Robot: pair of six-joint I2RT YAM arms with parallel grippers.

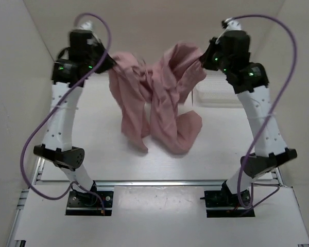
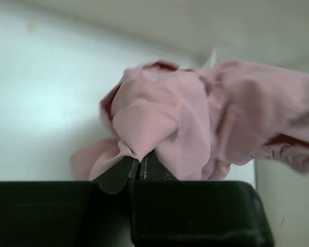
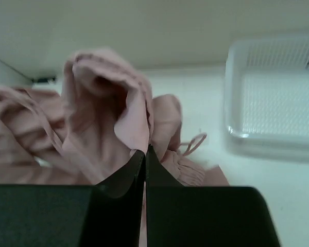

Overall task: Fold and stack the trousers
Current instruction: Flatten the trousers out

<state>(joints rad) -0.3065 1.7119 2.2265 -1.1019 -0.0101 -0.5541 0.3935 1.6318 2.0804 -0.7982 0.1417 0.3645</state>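
Observation:
The dusty-pink trousers (image 1: 157, 98) hang crumpled between my two raised grippers, their lower folds resting on the white table. My left gripper (image 1: 109, 63) is shut on one upper edge of the cloth; in the left wrist view its tips (image 2: 139, 160) pinch a fold of the trousers (image 2: 195, 118). My right gripper (image 1: 202, 57) is shut on the other upper edge; in the right wrist view its tips (image 3: 145, 152) pinch the trousers (image 3: 103, 118). A gathered cuff (image 3: 188, 172) and a drawstring loop (image 3: 193, 143) show below.
A clear plastic tray (image 1: 219, 92) stands on the table at the right, beside my right arm; it shows in the right wrist view (image 3: 273, 98) too. White walls enclose the table at the back and sides.

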